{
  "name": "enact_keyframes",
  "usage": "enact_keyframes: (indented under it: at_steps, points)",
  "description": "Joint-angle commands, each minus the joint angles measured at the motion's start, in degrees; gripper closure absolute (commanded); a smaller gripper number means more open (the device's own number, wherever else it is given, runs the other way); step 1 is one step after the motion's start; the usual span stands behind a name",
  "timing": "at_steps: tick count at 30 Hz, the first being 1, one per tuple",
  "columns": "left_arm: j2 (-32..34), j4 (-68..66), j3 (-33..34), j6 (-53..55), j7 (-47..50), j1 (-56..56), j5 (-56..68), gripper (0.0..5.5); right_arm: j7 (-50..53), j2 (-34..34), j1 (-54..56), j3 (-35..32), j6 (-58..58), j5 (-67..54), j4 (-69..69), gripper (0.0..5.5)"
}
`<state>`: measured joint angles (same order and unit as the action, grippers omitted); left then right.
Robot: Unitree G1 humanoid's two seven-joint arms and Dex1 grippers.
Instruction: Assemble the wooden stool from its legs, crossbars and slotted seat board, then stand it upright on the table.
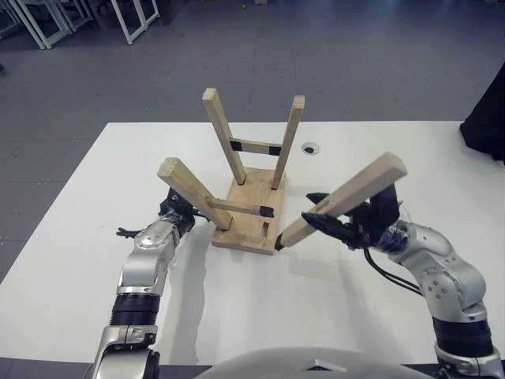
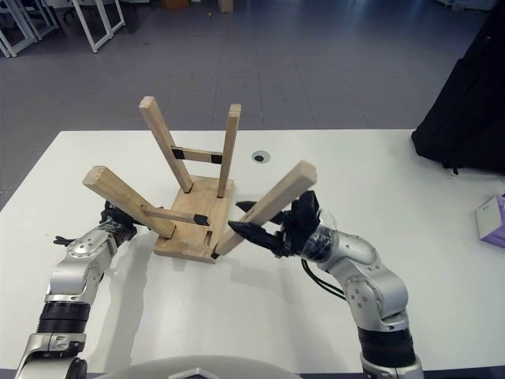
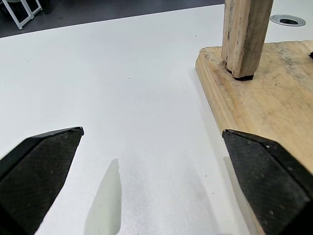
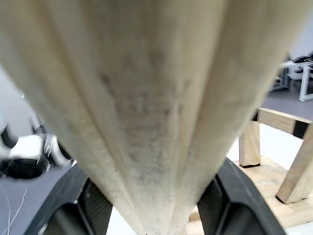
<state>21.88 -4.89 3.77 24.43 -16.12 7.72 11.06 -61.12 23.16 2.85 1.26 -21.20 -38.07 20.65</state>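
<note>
The slotted seat board (image 1: 251,199) lies flat on the white table (image 1: 79,237) with legs pointing up. Two far legs (image 1: 223,134) (image 1: 288,142) stand in it, joined by a crossbar (image 1: 254,147). A near-left leg (image 1: 192,191) leans outward, and a second crossbar (image 1: 237,208) runs from it to the right. My right gripper (image 1: 347,219) is shut on the fourth leg (image 1: 351,195), which tilts with its lower end at the board's near-right corner. My left gripper (image 3: 152,134) hovers open above the table beside the board's left edge (image 3: 215,93), apart from it.
A round cable hole (image 1: 310,148) sits in the table behind the stool. A purple box (image 2: 493,221) lies at the far right edge, with a dark shape (image 2: 465,95) beyond it. Bare table spreads left and in front of the board.
</note>
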Motion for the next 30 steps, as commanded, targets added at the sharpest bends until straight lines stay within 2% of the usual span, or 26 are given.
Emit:
enact_keyframes:
  at_steps: [1, 10, 23, 30]
  points:
    - [-0.31, -0.85, 0.26, -0.1, -0.75, 1.52, -0.39, 0.26, -5.93, -0.54, 4.99, 2.69, 13.02, 7.41, -10.18, 3.47]
    - [-1.55, -1.41, -0.56, 0.14, -1.53, 2.4, -0.77, 0.26, -5.72, -5.27, 10.65, 6.33, 23.08, 12.91, -20.96, 3.47]
    - [-1.84, -1.74, -0.64, 0.1, -1.88, 2.93, -0.84, 0.26, -7.46, -6.85, 13.31, 9.22, 25.54, 14.72, -28.3, 3.47]
    - [-1.59, -1.7, -0.85, 0.59, -2.25, 3.29, -0.85, 0.26, -6.98, -6.6, 15.91, 8.18, 27.05, 15.49, -34.03, 3.47]
